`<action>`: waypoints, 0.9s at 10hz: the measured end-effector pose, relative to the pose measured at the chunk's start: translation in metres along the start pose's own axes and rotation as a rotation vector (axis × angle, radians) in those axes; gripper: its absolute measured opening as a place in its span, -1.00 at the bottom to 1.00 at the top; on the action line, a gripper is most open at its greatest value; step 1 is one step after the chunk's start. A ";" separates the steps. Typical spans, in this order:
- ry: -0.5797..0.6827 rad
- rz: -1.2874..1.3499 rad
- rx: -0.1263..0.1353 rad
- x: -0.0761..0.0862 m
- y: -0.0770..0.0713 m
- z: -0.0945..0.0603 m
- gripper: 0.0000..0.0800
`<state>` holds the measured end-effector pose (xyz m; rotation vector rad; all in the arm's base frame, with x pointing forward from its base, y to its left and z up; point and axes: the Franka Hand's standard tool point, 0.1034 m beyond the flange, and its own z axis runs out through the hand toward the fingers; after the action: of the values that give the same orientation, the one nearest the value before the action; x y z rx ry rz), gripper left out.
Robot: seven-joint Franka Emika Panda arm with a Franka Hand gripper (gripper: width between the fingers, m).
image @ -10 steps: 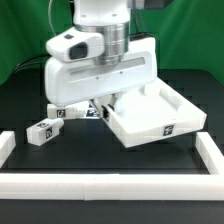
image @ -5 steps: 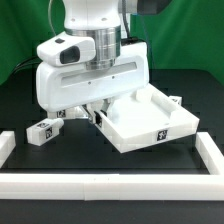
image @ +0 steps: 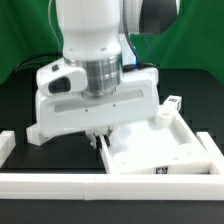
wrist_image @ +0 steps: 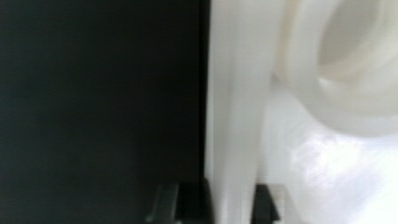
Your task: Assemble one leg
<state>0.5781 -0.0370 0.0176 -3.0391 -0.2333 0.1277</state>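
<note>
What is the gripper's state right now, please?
Gripper: closed, holding the white panel by its edge wall.

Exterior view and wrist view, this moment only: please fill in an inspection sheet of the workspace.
Surface: black table, dark matte top.
Job's things: one leg shows past the far corner of the large white panel, on the exterior view's right. Another leg is visible on the left, just under the gripper body; the arm hides much of the table.
Clutter: nothing seen.
Grippers: the gripper is low at the panel's edge. In the wrist view the panel's wall passes between the fingers, which look closed on it.
Cables: some along the arm, and a black one on the table at the exterior view's back left.
Surroundings: white rail along the front and the exterior view's left; green backdrop behind.
</note>
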 end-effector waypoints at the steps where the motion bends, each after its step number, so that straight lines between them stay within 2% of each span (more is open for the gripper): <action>1: -0.002 -0.019 0.000 -0.001 0.000 0.001 -0.86; 5: -0.005 -0.018 0.001 -0.002 0.000 0.002 -0.86; 7: 0.002 0.150 0.004 -0.001 0.000 0.008 -0.86; 8: 0.010 0.228 0.001 0.001 -0.004 0.010 -0.86; 9: 0.012 0.290 0.011 0.003 -0.010 0.010 -0.86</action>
<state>0.5783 -0.0262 0.0081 -3.0423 0.2101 0.1296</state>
